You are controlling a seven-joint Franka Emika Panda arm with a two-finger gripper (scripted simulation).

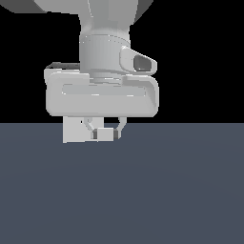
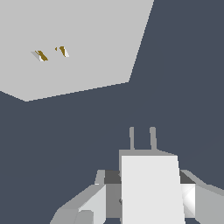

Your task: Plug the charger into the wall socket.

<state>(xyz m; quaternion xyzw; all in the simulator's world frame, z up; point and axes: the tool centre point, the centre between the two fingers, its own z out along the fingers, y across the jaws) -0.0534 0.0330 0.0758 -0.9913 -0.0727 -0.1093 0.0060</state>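
Two prongs of the charger, tool-held, face the apparently untouched wall socket.

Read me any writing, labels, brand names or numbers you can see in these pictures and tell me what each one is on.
None: no text, number or logo shows.
The charger, the wall socket and the end effector are all plain and unmarked.
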